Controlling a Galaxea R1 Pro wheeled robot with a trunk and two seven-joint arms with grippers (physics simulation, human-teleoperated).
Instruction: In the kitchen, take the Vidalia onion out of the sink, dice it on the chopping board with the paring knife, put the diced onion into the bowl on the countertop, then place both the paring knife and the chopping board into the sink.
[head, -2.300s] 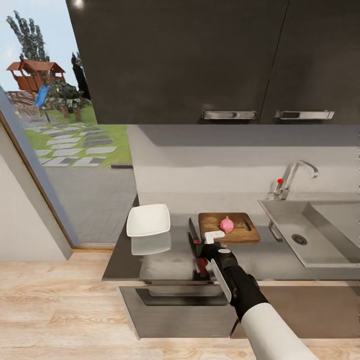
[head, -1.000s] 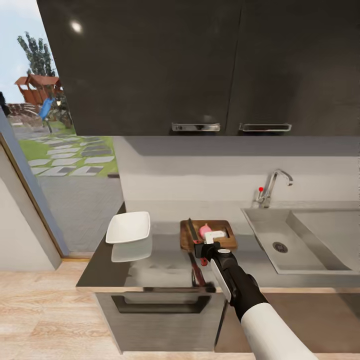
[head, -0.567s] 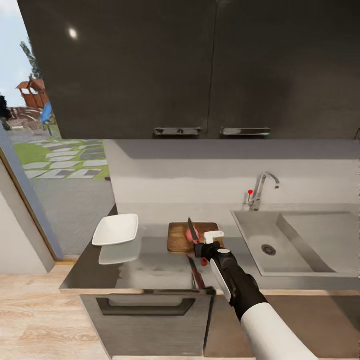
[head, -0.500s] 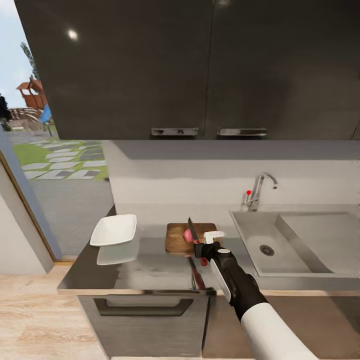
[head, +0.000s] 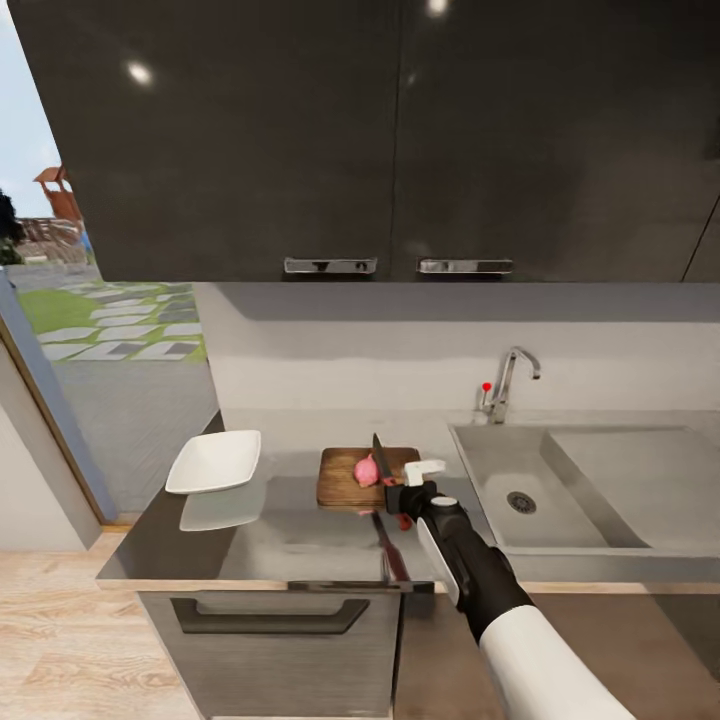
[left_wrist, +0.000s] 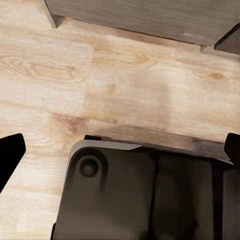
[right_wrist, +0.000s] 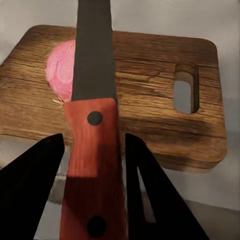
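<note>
My right gripper (head: 398, 497) is shut on the paring knife's red-orange handle (right_wrist: 93, 165). Its dark blade (head: 379, 456) points away from me over the brown chopping board (head: 341, 482). The pink Vidalia onion (head: 365, 470) lies on the board, and in the right wrist view the blade (right_wrist: 93, 50) crosses in front of the onion (right_wrist: 58, 71). The white bowl (head: 213, 462) stands on the grey countertop (head: 290, 535), left of the board. Right of the board lies the steel sink (head: 497, 465). The left gripper (left_wrist: 120, 150) is open above the wooden floor.
Dark wall cabinets (head: 400, 140) hang above the counter. A chrome faucet with a red knob (head: 503, 382) stands behind the sink. A dark drawer front (head: 265, 620) sits under the counter edge. A glass door onto a garden (head: 100, 330) is at the left.
The whole head view has shifted, so the camera moved. The held knife, earlier left of the board, now reaches over the board across the onion. The grip is unchanged.
</note>
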